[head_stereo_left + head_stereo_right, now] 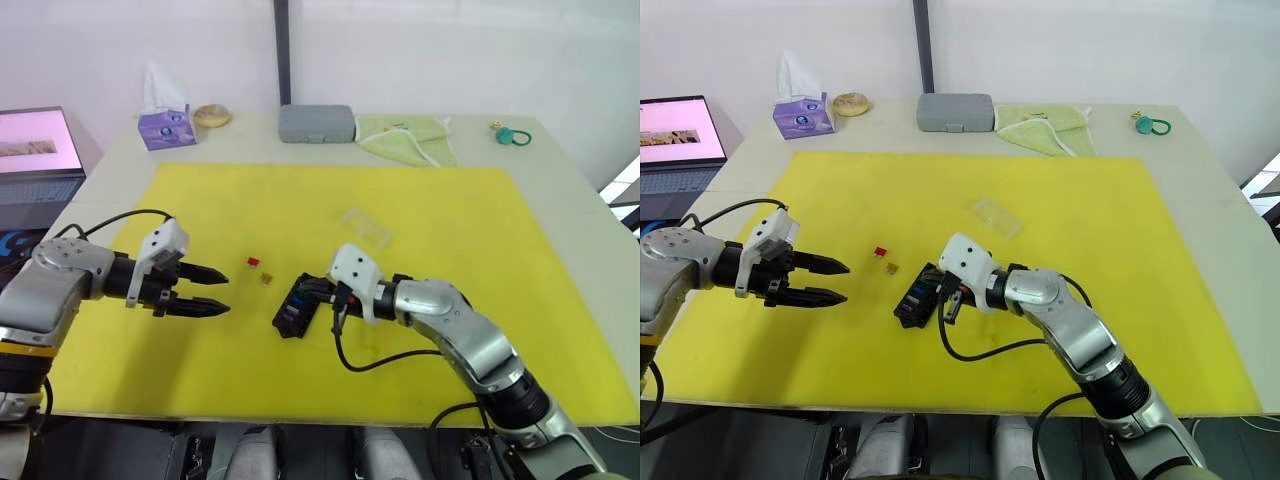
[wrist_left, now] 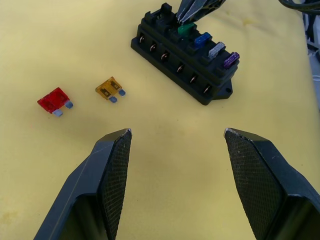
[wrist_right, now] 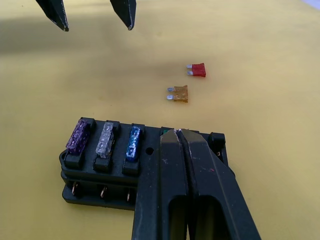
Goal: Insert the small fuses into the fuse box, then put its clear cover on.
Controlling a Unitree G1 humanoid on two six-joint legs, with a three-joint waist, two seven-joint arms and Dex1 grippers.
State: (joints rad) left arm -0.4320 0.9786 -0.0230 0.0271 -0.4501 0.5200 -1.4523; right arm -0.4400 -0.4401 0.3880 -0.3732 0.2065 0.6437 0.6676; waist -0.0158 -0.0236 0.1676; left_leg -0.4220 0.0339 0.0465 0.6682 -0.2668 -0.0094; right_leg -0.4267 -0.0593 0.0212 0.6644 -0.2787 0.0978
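Fuse box (image 1: 297, 307), frame centre: right claw (image 3: 178, 134) (closed on green fuse (image 2: 184, 31)) should press straight down; left claw (image 2: 176, 136) gapes empty.

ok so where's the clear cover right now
In the left eye view the clear cover lies on the yellow mat, beyond the fuse box and toward the robot's right, untouched by either gripper.

Bright even light, soft shadows (wrist views sharp)
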